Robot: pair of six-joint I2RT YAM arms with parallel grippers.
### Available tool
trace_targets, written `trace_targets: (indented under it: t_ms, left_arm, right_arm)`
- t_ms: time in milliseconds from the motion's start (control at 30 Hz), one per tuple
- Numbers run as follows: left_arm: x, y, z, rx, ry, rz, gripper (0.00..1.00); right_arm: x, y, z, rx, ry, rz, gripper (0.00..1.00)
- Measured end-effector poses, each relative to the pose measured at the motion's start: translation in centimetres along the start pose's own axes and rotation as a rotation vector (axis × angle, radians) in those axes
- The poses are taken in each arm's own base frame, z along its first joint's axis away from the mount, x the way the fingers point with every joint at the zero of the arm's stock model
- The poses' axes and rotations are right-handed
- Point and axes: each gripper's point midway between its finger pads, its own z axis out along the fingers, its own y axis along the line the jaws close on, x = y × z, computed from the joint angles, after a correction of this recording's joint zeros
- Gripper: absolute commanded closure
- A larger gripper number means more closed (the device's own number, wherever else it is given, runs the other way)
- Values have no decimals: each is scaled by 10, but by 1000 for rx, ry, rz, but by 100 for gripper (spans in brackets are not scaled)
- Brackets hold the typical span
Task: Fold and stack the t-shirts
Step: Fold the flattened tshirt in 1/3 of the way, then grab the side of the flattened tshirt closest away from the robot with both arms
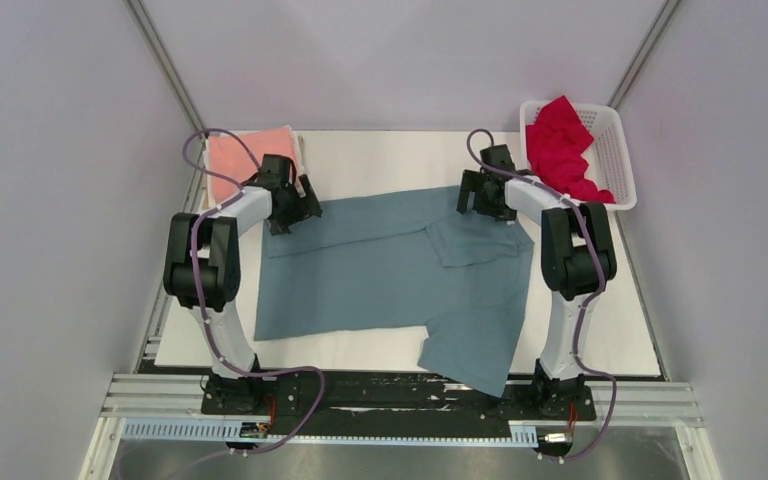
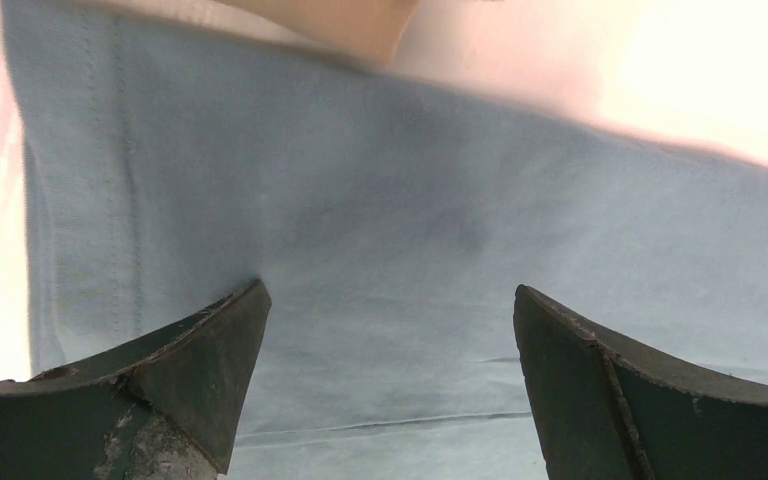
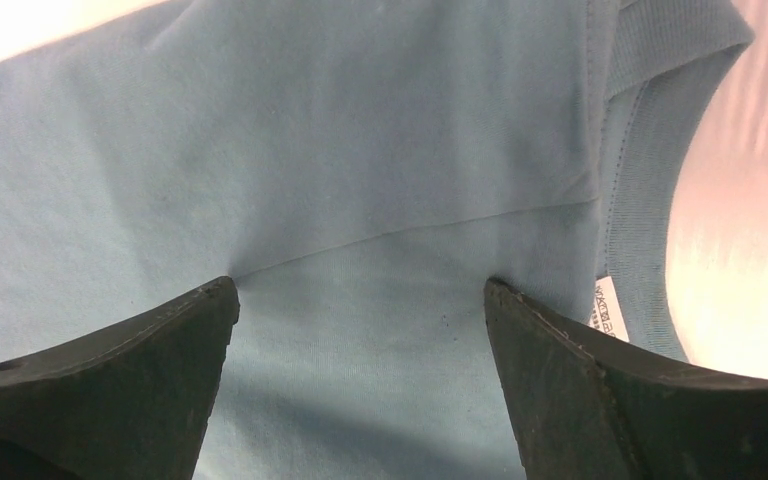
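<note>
The grey-blue t-shirt (image 1: 390,275) lies spread on the white table, one sleeve folded in, one hanging off the front edge. My left gripper (image 1: 296,212) is open, its tips pressed down on the shirt's far left edge (image 2: 390,260). My right gripper (image 1: 482,205) is open, its tips pressed on the shirt by the collar (image 3: 650,150) at the far right. The salmon-pink t-shirt (image 1: 238,158) lies folded at the back left. The bright red t-shirt (image 1: 563,148) is crumpled in the basket.
The white lattice basket (image 1: 620,150) stands at the back right corner. The white table top (image 1: 390,155) shows behind the shirt. Metal rails run along the near edge by the arm bases.
</note>
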Motion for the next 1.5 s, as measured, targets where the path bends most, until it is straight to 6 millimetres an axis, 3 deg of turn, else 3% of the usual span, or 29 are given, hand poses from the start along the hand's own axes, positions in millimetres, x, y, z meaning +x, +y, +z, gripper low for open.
trace_targets:
  t_ms: [133,233,300,433,500,567,700,767,833,1133,1267,1400,1500]
  left_arm:
    - [-7,1,-5,-24,-11,8,0]
    - [-7,2,-23,-61,-37,25,0]
    - [-6,4,-50,-83,-76,32,0]
    - [12,5,-126,-86,-188,3,0]
    - [32,14,-153,-81,-213,-39,0]
    - [62,41,-168,-116,-213,-111,0]
    - [131,103,-168,-235,-155,-242,0]
    - [162,127,-165,-265,-131,-304,0]
    - [177,137,-163,-273,-128,-359,0]
    - [202,147,-142,-305,-99,-521,18]
    - [200,144,-137,-300,-104,-547,23]
    - [195,143,-132,-310,-118,-563,46]
    - [193,142,-128,-318,-125,-571,70]
  right_arm:
    - [-1,3,-3,-18,-8,-40,0]
    - [8,4,-26,-17,-22,-80,0]
    - [10,8,-53,-23,-61,-101,0]
    - [14,25,-123,-96,-190,-111,0]
    - [22,28,-150,-142,-239,-88,0]
    - [32,20,-162,-153,-257,-52,0]
    - [63,4,-157,-140,-209,-1,0]
    - [78,1,-151,-136,-166,5,0]
    - [88,0,-148,-140,-137,9,0]
    - [97,4,-152,-183,-120,11,0]
    - [93,3,-159,-189,-146,15,0]
    - [89,3,-166,-196,-166,18,0]
    - [91,1,-170,-196,-166,16,1]
